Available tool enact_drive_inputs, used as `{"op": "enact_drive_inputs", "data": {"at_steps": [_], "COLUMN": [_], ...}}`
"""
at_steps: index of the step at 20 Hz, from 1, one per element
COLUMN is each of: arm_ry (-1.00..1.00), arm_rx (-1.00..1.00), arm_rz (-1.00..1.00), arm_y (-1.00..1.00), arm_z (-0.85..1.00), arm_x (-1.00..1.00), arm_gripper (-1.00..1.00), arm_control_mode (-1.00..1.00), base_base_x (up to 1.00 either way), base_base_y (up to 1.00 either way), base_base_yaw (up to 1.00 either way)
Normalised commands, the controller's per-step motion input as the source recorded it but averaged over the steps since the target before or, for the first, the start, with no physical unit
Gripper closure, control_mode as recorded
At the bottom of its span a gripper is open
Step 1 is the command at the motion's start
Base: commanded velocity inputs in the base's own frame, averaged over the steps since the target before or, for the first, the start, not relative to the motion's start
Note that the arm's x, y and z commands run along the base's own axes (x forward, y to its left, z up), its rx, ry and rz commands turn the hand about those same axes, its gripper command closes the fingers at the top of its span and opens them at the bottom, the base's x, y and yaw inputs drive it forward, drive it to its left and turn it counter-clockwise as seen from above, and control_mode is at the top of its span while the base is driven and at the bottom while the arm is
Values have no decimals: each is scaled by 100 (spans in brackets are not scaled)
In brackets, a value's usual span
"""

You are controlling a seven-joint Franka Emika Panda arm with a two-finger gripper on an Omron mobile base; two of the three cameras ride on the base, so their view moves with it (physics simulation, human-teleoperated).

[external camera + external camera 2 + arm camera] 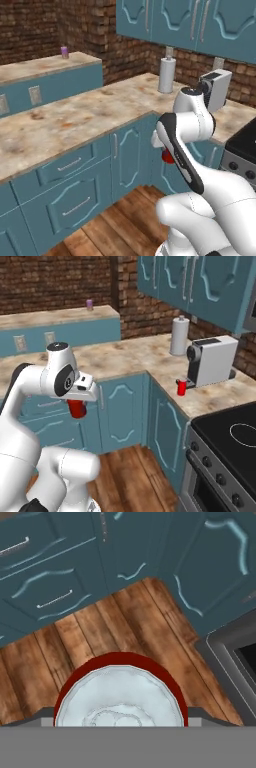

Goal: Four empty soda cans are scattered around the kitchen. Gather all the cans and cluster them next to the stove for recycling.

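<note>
My gripper (pixel 76 405) is shut on a red soda can (pixel 76 409), held upright in the air above the wooden floor in front of the corner cabinets. The hand view looks straight down on that can's silver top (pixel 120 698); a sliver of the can (pixel 167 157) shows behind my forearm. A second red can (pixel 182 387) stands on the counter by the coffee machine (pixel 210 361), close to the stove (pixel 235 441). A purple can (pixel 64 52) (pixel 89 304) sits on the far raised counter. The stove's edge (pixel 242 150) is at the right.
A tall paper-towel roll (pixel 166 75) (pixel 179 336) stands at the back of the counter near the coffee machine (pixel 216 89). Teal cabinets (pixel 75 190) line the L-shaped marble counter (pixel 75 120). Wooden floor (pixel 100 637) lies below.
</note>
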Motion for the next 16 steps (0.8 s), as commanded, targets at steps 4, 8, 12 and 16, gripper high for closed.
{"op": "enact_drive_inputs", "data": {"at_steps": [4,8,12,16], "arm_ry": [0,0,0,0], "arm_rx": [0,0,0,0], "arm_rz": [0,0,0,0], "arm_y": [0,0,0,0], "arm_z": [0,0,0,0], "arm_x": [0,0,0,0], "arm_gripper": [100,100,100,100], "arm_control_mode": [100,100,100,100], "base_base_x": [65,54,23,10], "base_base_y": [6,0,-6,-12], "base_base_yaw": [-24,-25,-37,-40]}}
